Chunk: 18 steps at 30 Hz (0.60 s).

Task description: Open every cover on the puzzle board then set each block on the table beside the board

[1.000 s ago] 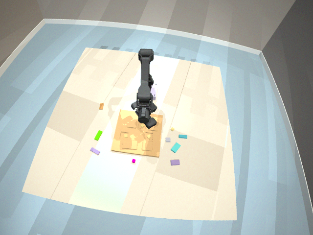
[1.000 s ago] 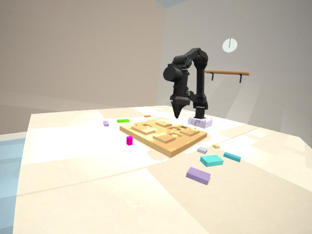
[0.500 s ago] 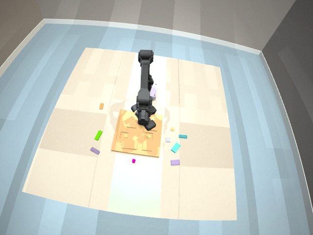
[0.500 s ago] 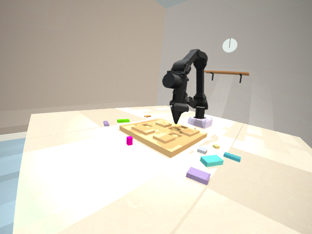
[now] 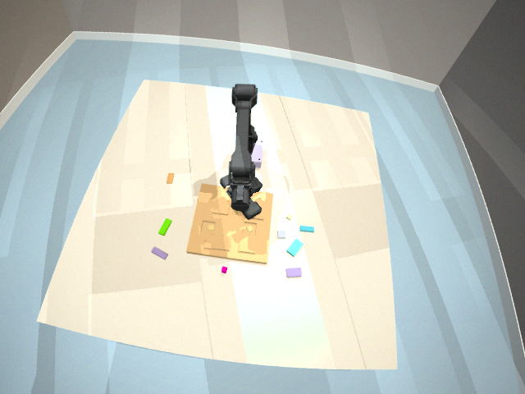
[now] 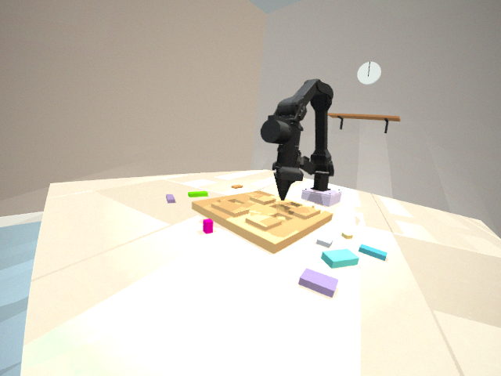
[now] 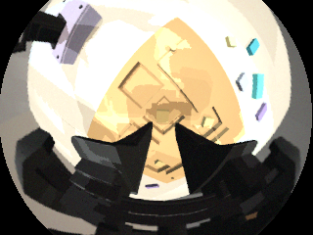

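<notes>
The tan puzzle board (image 5: 194,249) (image 6: 275,245) (image 7: 227,100) lies flat on the table. Raised tan covers, one nearest the front corner (image 6: 263,221) and one at the left (image 6: 229,207), stand beside open recesses. A small yellow block (image 5: 211,227) (image 7: 159,164) shows in one well, and another yellow block (image 5: 249,228) (image 7: 207,120) in a second. A third yellow block (image 7: 162,116) sits in a well just beyond my fingertips in the wrist view. My gripper (image 6: 282,198) (image 7: 163,125) is partly open and empty, pointing down above the back part of the board. The arm hides that part in the top view.
Right of the board lie a pale yellow piece (image 5: 289,217), a grey piece (image 5: 281,234), teal (image 5: 294,247) and blue (image 5: 307,229) bars and a purple bar (image 5: 294,272). A magenta cube (image 5: 224,269) is in front; green (image 5: 165,226), purple (image 5: 159,253) and orange (image 5: 170,178) bars lie left.
</notes>
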### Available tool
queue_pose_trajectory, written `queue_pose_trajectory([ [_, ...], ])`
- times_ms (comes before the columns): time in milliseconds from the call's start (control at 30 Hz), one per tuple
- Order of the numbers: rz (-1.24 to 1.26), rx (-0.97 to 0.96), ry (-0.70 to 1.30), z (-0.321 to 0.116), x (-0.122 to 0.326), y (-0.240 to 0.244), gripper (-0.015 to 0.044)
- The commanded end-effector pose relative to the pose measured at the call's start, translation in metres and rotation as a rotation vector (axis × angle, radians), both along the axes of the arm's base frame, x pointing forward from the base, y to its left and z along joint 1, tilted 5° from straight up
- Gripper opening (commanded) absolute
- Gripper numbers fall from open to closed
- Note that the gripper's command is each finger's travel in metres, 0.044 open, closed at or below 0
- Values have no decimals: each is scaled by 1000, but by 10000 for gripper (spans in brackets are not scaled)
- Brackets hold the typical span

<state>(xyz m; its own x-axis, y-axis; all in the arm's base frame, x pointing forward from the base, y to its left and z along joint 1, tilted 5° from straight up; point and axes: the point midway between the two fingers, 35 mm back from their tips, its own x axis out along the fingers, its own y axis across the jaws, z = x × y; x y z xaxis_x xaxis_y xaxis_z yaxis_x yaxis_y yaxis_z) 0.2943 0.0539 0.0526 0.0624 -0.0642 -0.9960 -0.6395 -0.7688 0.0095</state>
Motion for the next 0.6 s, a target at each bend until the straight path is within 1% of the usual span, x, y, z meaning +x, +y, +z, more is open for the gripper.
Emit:
queue_pose_trajectory([
  [0,4,-1,1,-1,0,0,144],
  [200,4,-1,1,-2,0,0,144],
  [300,-65,3,-4,-3,0,0,144],
  [400,-231,14,-14,-5,0,0,144],
  [567,-591,36,-38,-10,1,-1,144],
])
